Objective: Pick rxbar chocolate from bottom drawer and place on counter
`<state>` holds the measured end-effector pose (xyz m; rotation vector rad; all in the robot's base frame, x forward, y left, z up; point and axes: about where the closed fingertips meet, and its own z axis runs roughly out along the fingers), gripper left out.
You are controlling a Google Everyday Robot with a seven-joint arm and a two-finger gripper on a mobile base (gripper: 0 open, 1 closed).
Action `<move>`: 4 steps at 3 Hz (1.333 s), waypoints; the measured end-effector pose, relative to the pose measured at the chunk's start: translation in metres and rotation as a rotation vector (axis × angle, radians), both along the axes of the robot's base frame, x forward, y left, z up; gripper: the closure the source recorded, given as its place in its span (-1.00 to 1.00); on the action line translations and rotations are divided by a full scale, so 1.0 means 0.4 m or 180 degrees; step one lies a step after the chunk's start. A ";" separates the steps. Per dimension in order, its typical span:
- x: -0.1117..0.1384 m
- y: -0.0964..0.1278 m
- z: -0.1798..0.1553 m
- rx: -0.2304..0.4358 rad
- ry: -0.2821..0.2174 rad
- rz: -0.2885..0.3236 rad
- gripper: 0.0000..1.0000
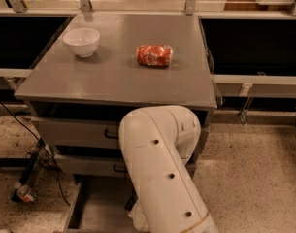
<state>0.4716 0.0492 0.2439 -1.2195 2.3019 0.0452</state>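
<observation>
The bottom drawer [96, 205] is pulled open at the foot of the cabinet, and a strip of its flat grey floor shows. My white arm [162, 174] bends down over it and covers most of the inside. The gripper is below the arm's last link, down at the drawer, hidden from this camera. The rxbar chocolate is hidden. Above, the grey counter [113, 81] stretches wide and flat.
A white bowl [82, 41] stands at the counter's back left and a red soda can [154, 55] lies near its middle. Two shallower drawers with black handles [111, 134] sit under the top. A bottle [25, 193] and cables lie on the floor at left.
</observation>
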 end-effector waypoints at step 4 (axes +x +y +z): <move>0.003 -0.178 0.075 -0.0242 -0.0242 -0.0344 1.00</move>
